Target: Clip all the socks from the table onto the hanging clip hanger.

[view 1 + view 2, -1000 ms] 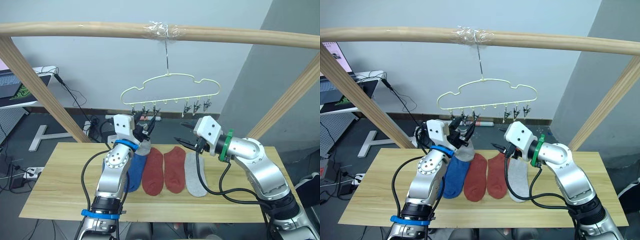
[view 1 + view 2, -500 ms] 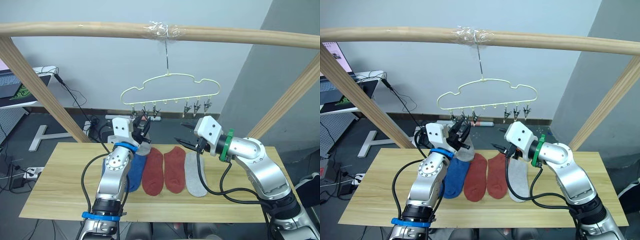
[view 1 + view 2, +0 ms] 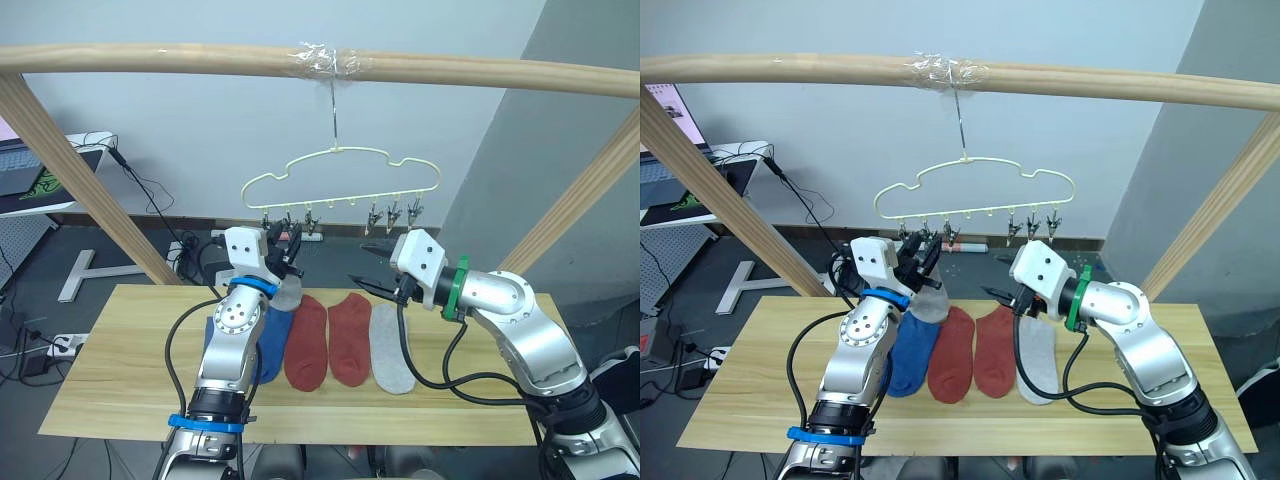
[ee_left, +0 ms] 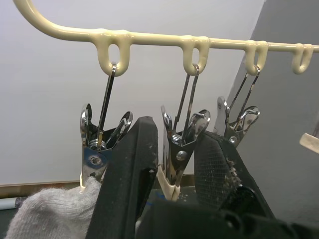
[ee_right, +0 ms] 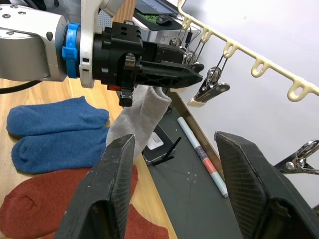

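Presently, the left gripper (image 3: 287, 249) sits under the hanger (image 3: 340, 178), fingers narrowly straddling a clip (image 4: 179, 149); the grey sock (image 5: 141, 115) hangs from the neighbouring clip (limp, light; best pinched at the cuff). The right gripper (image 3: 372, 266) is partly open, empty. Remaining socks (image 3: 330, 340) lie on the table (image 3: 120, 370). The left wrist view alone shows the clipped cuff.

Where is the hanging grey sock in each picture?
Left eye view: grey sock just under the left end effector, beside the blue socks.
Right eye view: same place.
Left wrist view: grey lump below a clip.
Right wrist view: dangling under that end effector.
Shared landmark: the hanger.
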